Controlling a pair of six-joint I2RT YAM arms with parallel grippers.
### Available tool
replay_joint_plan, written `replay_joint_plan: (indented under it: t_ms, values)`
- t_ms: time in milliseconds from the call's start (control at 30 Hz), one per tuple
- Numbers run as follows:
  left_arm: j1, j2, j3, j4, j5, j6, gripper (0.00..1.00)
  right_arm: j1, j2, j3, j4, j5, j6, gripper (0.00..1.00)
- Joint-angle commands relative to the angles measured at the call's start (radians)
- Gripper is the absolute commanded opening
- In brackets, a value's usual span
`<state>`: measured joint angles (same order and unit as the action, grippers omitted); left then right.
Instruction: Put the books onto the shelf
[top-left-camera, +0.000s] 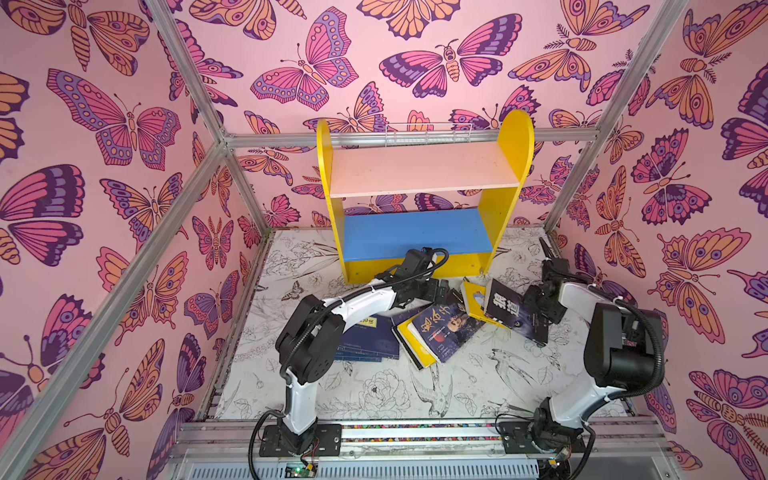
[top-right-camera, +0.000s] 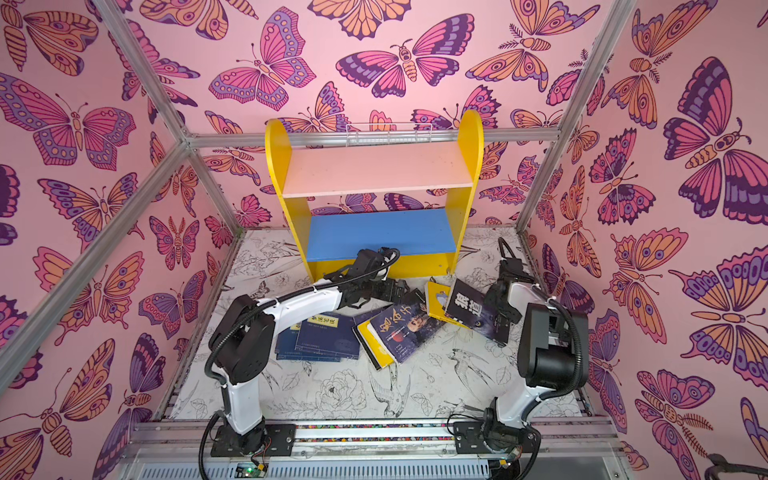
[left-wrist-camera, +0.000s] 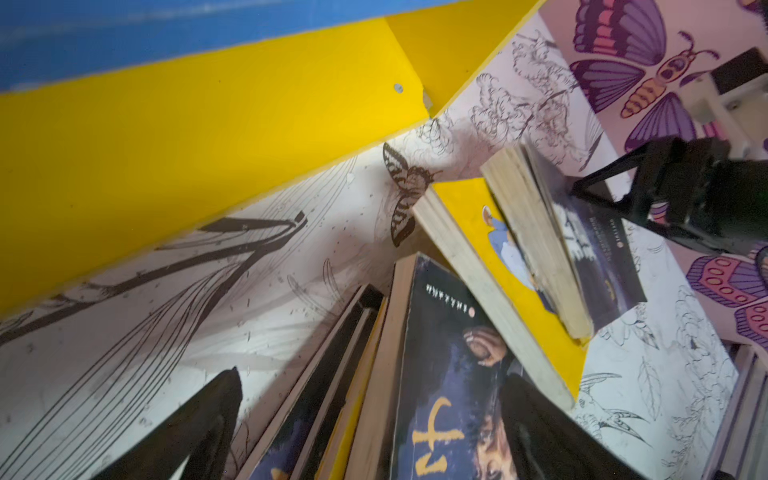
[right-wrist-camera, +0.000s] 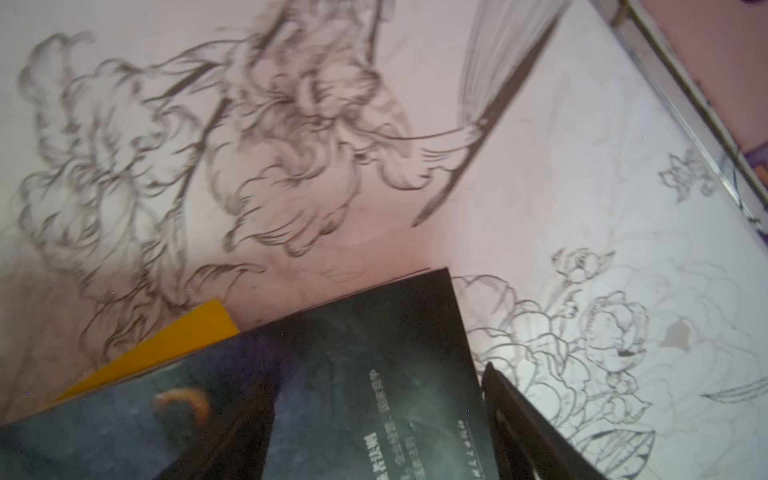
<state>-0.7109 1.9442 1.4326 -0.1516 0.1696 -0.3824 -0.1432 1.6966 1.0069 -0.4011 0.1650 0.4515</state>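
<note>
Books (top-left-camera: 432, 328) lay scattered on the counter (top-left-camera: 374, 386), at six o'clock from the shelf (top-left-camera: 419, 195), whose pink and blue boards held nothing. Two navy ones (top-right-camera: 324, 338) sat at nine o'clock in the pile. Left hand (left-wrist-camera: 365, 432) stood wide over the pile; right hand (right-wrist-camera: 374, 432) straddled a dark book (right-wrist-camera: 353, 353). Butterfly-patterned walls (top-left-camera: 104, 187) enclosed everything.

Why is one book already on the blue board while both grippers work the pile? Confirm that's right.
Wrong only about the book: in both top views the blue board is bare, and the books all lie on the table.
</note>
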Motion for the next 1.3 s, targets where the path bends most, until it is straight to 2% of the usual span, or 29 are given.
replay_joint_plan:
  t_ms: [0,167,367,633,933,1033,1133,1200,1267]
  values:
    - [0.017,0.030,0.030,0.013,0.067,-0.003,0.99,0.112,0.002,0.014,-0.030,-0.036,-0.147,0.78]
    - [0.025,0.026,0.015,0.011,0.082,-0.001,0.99,0.276,-0.020,0.027,-0.009,-0.069,-0.235,0.78]
    - [0.026,-0.046,-0.072,0.013,0.063,0.006,0.99,0.398,-0.070,0.004,0.072,-0.265,-0.154,0.78]
    - [0.038,-0.155,-0.212,0.013,0.048,-0.009,1.00,0.566,-0.107,0.025,0.160,-0.314,-0.129,0.78]
    - [0.068,-0.198,-0.288,0.092,0.082,-0.016,0.70,0.623,-0.098,0.016,0.208,-0.297,-0.126,0.77]
    - [0.078,-0.193,-0.311,0.164,0.115,-0.052,0.51,0.638,-0.103,-0.005,0.201,-0.283,-0.134,0.77]
    - [0.078,-0.190,-0.327,0.216,0.155,-0.068,0.16,0.653,-0.112,-0.036,0.204,-0.270,-0.129,0.77]
    - [0.077,-0.199,-0.345,0.247,0.169,-0.073,0.01,0.656,-0.118,-0.059,0.215,-0.265,-0.116,0.77]
    - [0.077,-0.227,-0.372,0.275,0.181,-0.070,0.00,0.656,-0.133,-0.080,0.223,-0.254,-0.094,0.77]
